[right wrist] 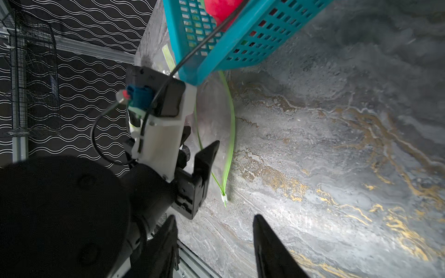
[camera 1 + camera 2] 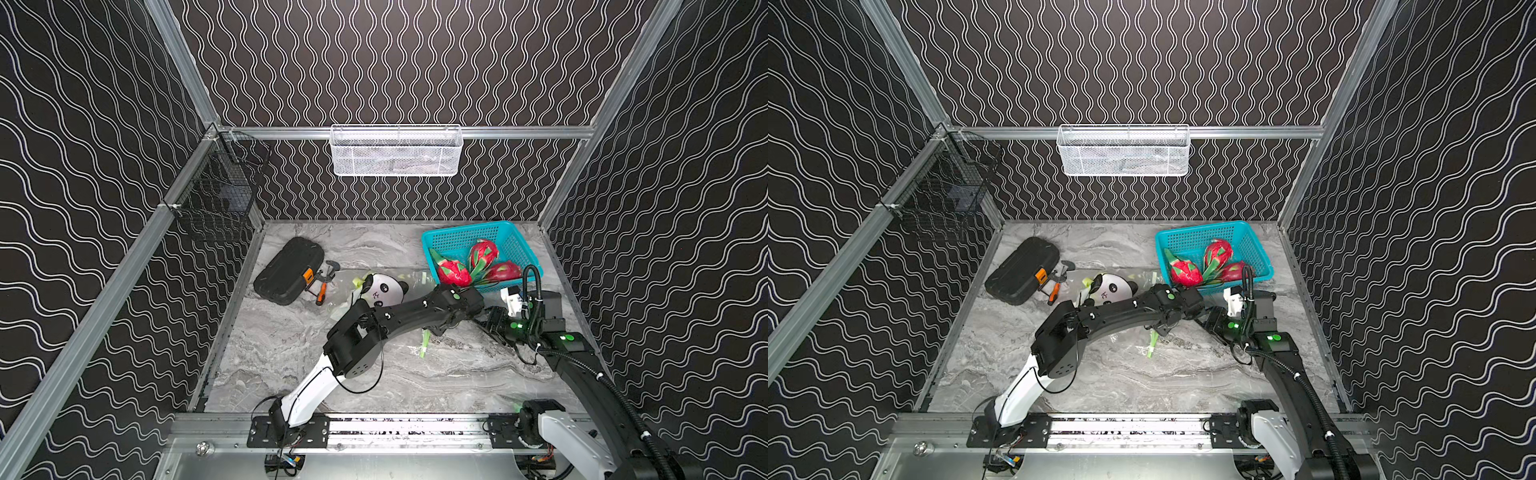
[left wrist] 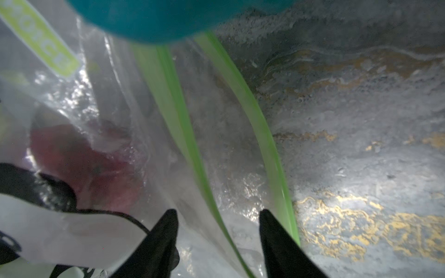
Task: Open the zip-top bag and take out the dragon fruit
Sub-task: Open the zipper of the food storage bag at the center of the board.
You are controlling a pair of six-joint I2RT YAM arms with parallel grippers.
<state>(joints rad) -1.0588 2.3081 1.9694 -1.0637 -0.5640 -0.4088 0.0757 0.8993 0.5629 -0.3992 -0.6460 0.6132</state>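
Extraction step: bag (image 2: pixel 384 286) unzipped on the desk (image 2: pixel 415 374) beside the basket (image 2: pixel 469 237) of three dragon fruit (image 2: pixel 455 271); my left end effector (image 3: pixel 218 211), at its mouth, and right end effector (image 1: pixel 214 216) both stand apart, so next I must reach the red fruit (image 3: pixel 79 166) inside.

The left arm (image 2: pixel 415 309) reaches from its base across toward the right side, elbow raised and forearm sloping down to a low wrist. The left end effector (image 3: pixel 218 213) points downward, its jaws standing apart. The right arm (image 2: pixel 582 361) stretches forward, its wrist turned inward. The right end effector (image 1: pixel 214 217) has parted jaws with nothing between them, near the left one's fingers (image 1: pixel 208 156).
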